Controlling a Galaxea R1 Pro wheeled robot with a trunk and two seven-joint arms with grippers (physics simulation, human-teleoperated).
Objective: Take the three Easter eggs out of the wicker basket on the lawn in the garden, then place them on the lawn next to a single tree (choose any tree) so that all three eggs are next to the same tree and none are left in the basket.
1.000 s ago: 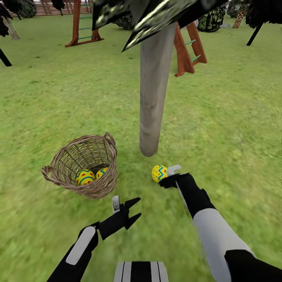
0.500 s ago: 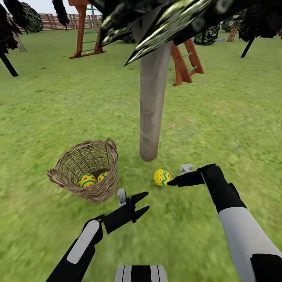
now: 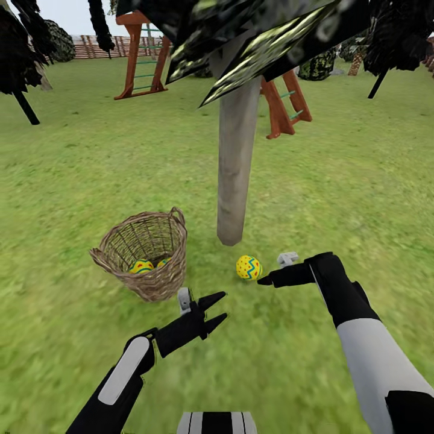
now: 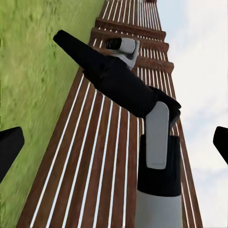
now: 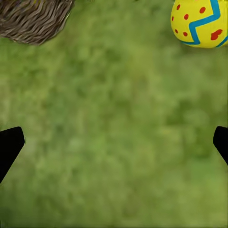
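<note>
One Easter egg lies on the lawn just in front of the foot of the tree, whose trunk is pale and smooth. My right gripper is open a little to the right of that egg and apart from it. In the right wrist view the egg sits off to one side, with nothing between the fingertips. The wicker basket stands left of the tree with two eggs low inside. My left gripper hovers open and empty, in front of the basket.
A wooden playset with ladders stands behind the tree, and a slat fence runs along the back. Dark thin-trunked trees stand at the far left and right. Low foliage hangs over the trunk. Open grass lies to the right.
The right gripper has come off the egg and drawn back to the right, leaving it on the grass by the trunk. The head view has tilted up. The left arm has hardly moved.
</note>
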